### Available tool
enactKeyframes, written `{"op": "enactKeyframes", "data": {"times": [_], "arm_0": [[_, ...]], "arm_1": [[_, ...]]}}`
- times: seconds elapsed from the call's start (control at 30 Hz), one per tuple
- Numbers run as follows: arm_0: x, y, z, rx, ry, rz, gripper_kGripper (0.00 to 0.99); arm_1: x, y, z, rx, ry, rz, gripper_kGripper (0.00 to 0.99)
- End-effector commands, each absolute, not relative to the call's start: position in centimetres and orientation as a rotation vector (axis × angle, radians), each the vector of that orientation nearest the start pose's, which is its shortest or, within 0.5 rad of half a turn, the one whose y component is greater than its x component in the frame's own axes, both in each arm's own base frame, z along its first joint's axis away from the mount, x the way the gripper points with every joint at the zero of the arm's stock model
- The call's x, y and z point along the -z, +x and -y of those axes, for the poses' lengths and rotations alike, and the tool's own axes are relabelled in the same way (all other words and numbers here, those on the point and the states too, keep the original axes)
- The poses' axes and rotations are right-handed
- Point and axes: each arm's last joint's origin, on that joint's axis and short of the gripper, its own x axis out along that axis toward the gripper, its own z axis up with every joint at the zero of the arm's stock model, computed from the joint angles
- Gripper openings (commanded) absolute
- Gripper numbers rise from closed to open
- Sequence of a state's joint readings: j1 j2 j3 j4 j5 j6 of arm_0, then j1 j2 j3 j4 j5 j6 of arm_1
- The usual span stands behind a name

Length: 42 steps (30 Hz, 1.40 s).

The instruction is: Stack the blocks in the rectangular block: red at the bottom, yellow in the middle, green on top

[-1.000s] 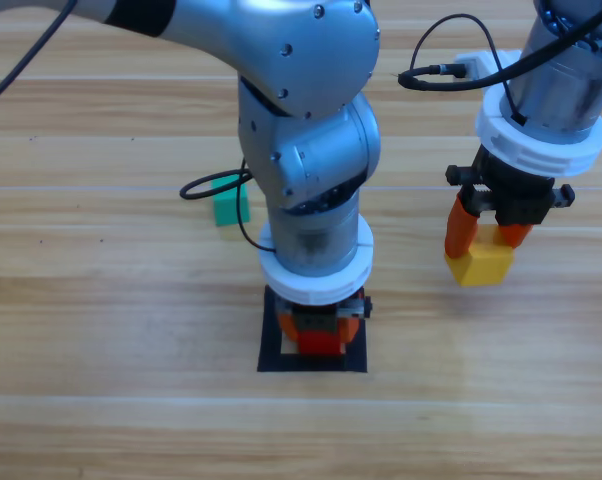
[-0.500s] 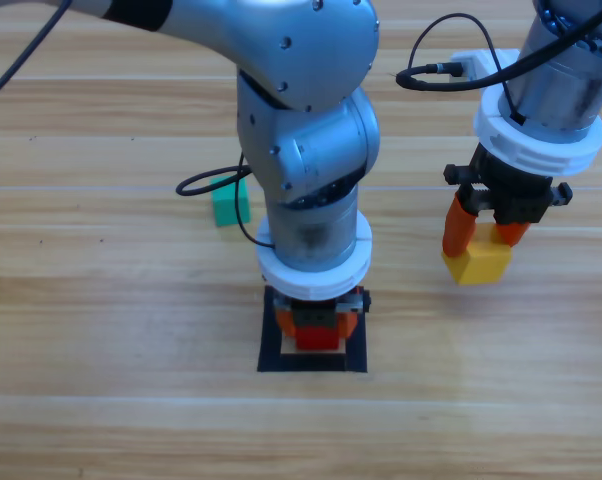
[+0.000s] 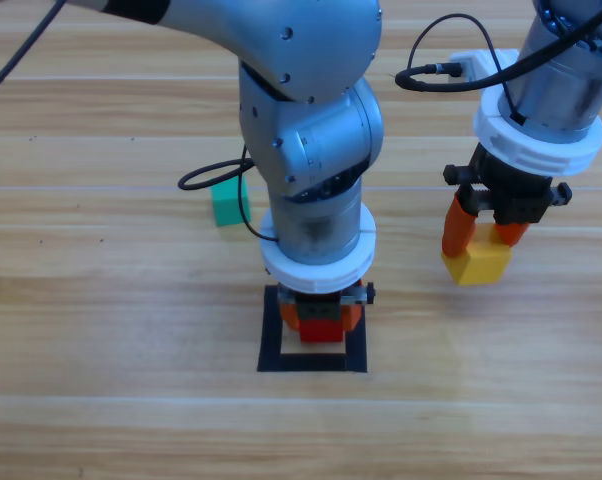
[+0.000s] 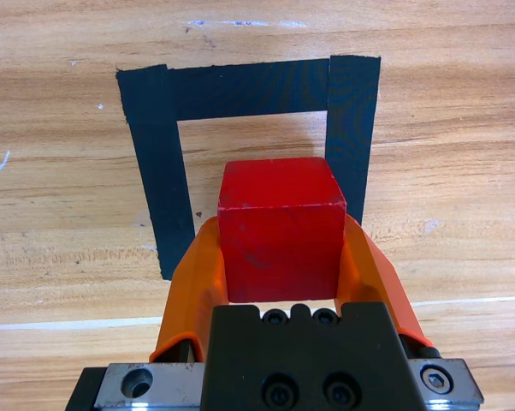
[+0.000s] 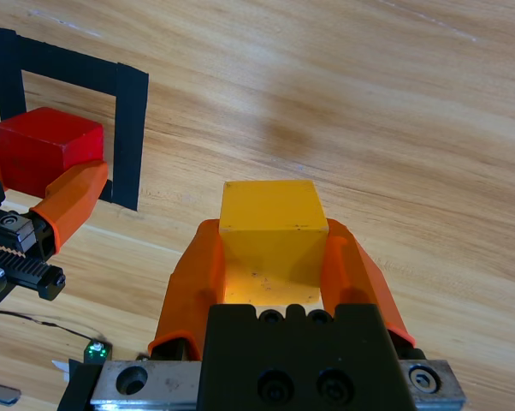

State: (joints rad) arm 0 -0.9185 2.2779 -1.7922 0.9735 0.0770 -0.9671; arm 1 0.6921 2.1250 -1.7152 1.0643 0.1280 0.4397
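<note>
Left gripper (image 4: pixel 281 257): both orange jaws are closed flat against opposite sides of the red cube (image 4: pixel 281 227), which sits squarely between them. Cube and jaws stand over the opening of the black tape frame (image 4: pixel 148 145); bare wood shows between the cube and the tape on the left and ahead, but the cube overlaps the inner edge of the right strip as seen from the wrist. From above, the left gripper (image 3: pixel 321 318) and red cube (image 3: pixel 321 331) lie in the upper half of the frame (image 3: pixel 271 345), largely under the arm's wrist; whether the cube touches the table cannot be told.

Right gripper (image 5: pixel 275 257): jaws closed on the yellow cube (image 5: pixel 271 231), gripping two opposite faces. In the high view the right gripper (image 3: pixel 483 235) holds the yellow cube (image 3: pixel 477 262) to the right of the frame, well apart from it, with open table all round. Its wrist view shows the left gripper and red cube at the frame, farther off.

The green cube (image 3: pixel 228 202) rests on the table left of the left arm, well apart from the frame, with a black cable (image 3: pixel 206 178) passing over it.

Against one second earlier: the left gripper and red cube sit slightly farther toward the frame's top strip; the right gripper, yellow cube and green cube are unchanged.
</note>
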Motion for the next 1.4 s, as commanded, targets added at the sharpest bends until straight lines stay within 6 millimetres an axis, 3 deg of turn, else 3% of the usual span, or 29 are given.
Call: {"op": "enactKeyframes", "data": {"times": [0.03,0.47,0.57,0.63,0.7,0.73,1.0,1.13,1.2,1.4], "arm_0": [[-17.6,29.0,36.0,-0.072,-0.050,-1.467,0.000],[-17.4,29.1,36.0,-0.075,-0.047,-1.469,0.005],[-17.3,29.0,36.0,-0.076,-0.046,-1.470,0.055],[-17.3,29.0,36.0,-0.076,-0.046,-1.470,0.232],[-17.6,28.9,36.0,-0.071,-0.049,-1.467,0.877],[-17.8,28.9,35.9,-0.072,-0.050,-1.464,0.985],[-19.4,28.7,35.5,-0.057,-0.060,-1.445,0.990],[-21.8,28.6,35.4,-0.026,-0.088,-1.408,0.990],[-23.7,28.6,35.3,-0.007,-0.095,-1.388,0.990],[-32.8,28.1,34.1,0.035,-0.133,-1.285,0.990]], "arm_1": [[-26.6,31.7,-25.6,-0.336,-0.030,-1.510,0.000],[-26.6,31.7,-25.5,-0.336,-0.030,-1.510,0.000],[-26.6,31.7,-25.5,-0.337,-0.031,-1.510,0.000],[-26.6,31.7,-25.5,-0.339,-0.033,-1.510,0.000],[-26.6,31.7,-25.5,-0.340,-0.034,-1.509,0.000],[-26.6,31.7,-25.5,-0.340,-0.034,-1.509,0.000],[-26.7,31.6,-25.5,-0.342,-0.032,-1.507,0.000],[-27.1,31.5,-25.3,-0.329,-0.025,-1.496,0.000],[-27.3,31.4,-25.2,-0.311,-0.023,-1.489,0.000],[-27.6,31.0,-25.2,-0.255,-0.035,-1.462,0.000]]}}
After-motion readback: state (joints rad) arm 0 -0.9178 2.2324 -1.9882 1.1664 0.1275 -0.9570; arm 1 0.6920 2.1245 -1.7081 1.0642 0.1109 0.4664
